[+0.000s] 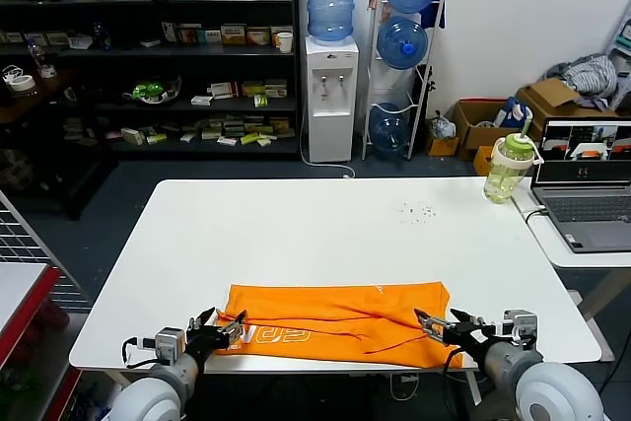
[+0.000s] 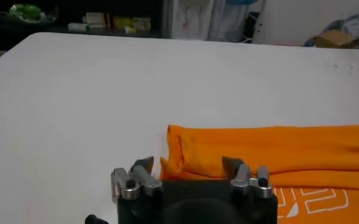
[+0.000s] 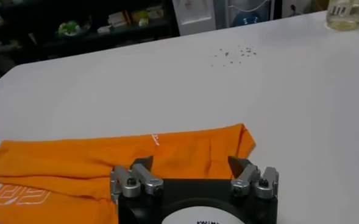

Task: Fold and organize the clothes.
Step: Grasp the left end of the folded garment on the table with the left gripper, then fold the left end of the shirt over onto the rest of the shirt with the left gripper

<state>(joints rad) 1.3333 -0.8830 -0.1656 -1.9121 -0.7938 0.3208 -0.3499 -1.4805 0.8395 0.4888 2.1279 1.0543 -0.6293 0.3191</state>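
Far left, beyond the table: dark shelving (image 1: 148, 46) stacked with small boxes, well apart from the work.

At the near left corner of the table (image 1: 325, 234): left gripper (image 1: 219, 327), jaws spread wide, nothing held, poised right at the left end of the T-shirt (image 1: 335, 322); fingers (image 2: 144, 173) seen flanking the folded cloth edge in the left wrist view, apparently not pinching it. Probably placed there to work that end of the cloth in step with the other arm.

Centre, along the near edge: orange T-shirt, laid as a long flat band running left to right, far portion doubled over, white lettering (image 1: 286, 336) showing on the near lower layer. Likely partway through folding, with further folds still needed to make a compact bundle.

Near right: right gripper (image 1: 441, 326), likewise wide open and empty, set at the shirt's right end; fingers (image 3: 243, 173) over and beside the cloth.

Mid-table, toward the far right: scattered dark specks (image 1: 419, 211), well clear of the shirt. Farther right: green-lidded bottle (image 1: 508, 167) at the far right corner, laptop (image 1: 587, 184) on an adjoining surface. Neither obstructing the fold.
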